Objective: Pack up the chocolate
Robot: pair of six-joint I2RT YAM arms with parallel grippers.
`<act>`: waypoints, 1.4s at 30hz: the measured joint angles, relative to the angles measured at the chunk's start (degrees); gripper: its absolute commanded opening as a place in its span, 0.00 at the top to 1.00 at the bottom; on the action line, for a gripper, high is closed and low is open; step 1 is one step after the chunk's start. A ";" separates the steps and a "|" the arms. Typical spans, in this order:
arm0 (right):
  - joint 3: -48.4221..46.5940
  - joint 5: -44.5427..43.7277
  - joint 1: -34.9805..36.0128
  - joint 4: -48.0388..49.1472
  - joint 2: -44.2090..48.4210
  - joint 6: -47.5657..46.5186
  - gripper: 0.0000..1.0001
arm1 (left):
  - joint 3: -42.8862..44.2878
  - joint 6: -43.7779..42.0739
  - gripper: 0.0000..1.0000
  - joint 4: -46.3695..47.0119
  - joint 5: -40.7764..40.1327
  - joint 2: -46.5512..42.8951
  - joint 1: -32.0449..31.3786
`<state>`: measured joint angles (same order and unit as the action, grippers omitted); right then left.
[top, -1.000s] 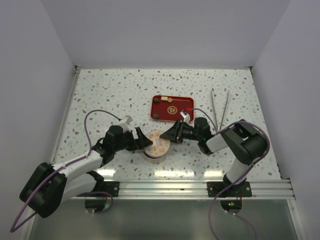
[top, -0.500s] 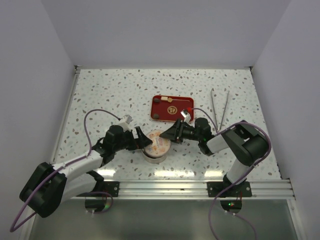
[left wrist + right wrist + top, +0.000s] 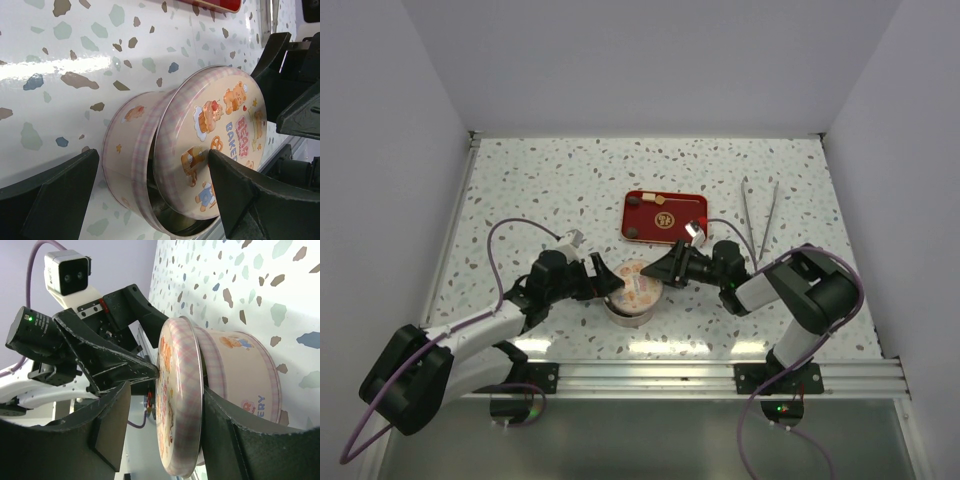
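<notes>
Small dark and cream chocolate (image 3: 634,201) pieces lie in the red tray (image 3: 686,206). The round printed tin (image 3: 628,304) (image 3: 125,150) stands in front of the tray. Its lid (image 3: 638,283) (image 3: 215,135) (image 3: 180,400) rests askew on it, leaving a gap on one side. My left gripper (image 3: 610,283) (image 3: 154,155) is open wide across tin and lid, with one fingertip (image 3: 220,167) on the lid's face. My right gripper (image 3: 656,272) (image 3: 167,392) straddles the lid's rim, open, its upper finger (image 3: 112,430) apart from the lid.
Metal tongs (image 3: 760,215) lie to the right of the tray. The aluminium rail (image 3: 720,375) with both arm bases runs along the near edge. White walls close in the left, right and far sides.
My right gripper's jaws have widened around the lid. The left arm, tin and lid stay where they were.
</notes>
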<state>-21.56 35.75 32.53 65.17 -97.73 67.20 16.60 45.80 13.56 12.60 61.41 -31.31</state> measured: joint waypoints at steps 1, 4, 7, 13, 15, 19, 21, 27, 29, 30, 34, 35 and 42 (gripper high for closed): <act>0.31 -0.20 0.00 0.76 -0.04 0.26 0.41 | 0.00 0.00 0.04 -0.02 -0.02 0.00 0.00; 0.50 -0.31 0.00 1.79 -0.13 0.35 0.40 | 0.00 0.00 0.04 -0.02 -0.04 0.00 0.00; 0.44 -0.28 0.00 1.57 -0.11 0.28 0.40 | 0.00 0.00 0.04 -0.02 -0.04 0.09 0.00; 0.15 -0.94 0.09 -2.67 2.23 -1.97 0.41 | 0.02 -0.04 0.06 0.09 -0.02 0.31 0.00; 0.15 -1.81 0.09 -5.05 3.74 -3.32 0.44 | 0.17 -0.07 0.07 0.15 0.02 0.55 0.00; 0.07 -3.04 0.15 -9.20 5.70 -5.95 0.48 | 0.48 -0.46 0.07 0.15 0.00 0.92 0.00; -0.37 -3.30 0.20 -11.32 6.56 -7.32 0.46 | 0.66 -0.59 0.07 0.11 0.00 1.03 0.00; -1.95 -3.21 0.44 -15.80 7.89 -11.15 0.44 | 0.76 -1.03 0.07 0.07 -0.02 1.11 0.00; -2.25 -3.17 0.48 -16.13 7.89 -11.69 0.43 | 0.76 -1.05 0.07 0.07 0.00 1.11 0.00; -2.32 -3.10 0.50 -16.17 7.89 -11.91 0.42 | 0.76 -1.05 0.07 0.07 0.00 1.11 0.00; -2.43 -2.82 0.59 -16.22 8.15 -12.87 0.40 | 0.76 -1.05 0.08 0.07 -0.02 1.11 0.00; -2.43 -2.82 0.66 -16.35 8.35 -13.29 0.39 | 0.76 -1.05 0.07 0.07 -0.02 1.14 0.00; -2.54 -2.62 0.79 -16.06 8.94 -14.56 0.27 | 0.76 -1.40 0.08 -0.02 -0.04 1.73 0.00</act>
<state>-24.10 33.12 33.32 49.10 -88.79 52.64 17.37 44.40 13.54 12.56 63.13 -31.31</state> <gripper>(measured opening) 0.700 0.926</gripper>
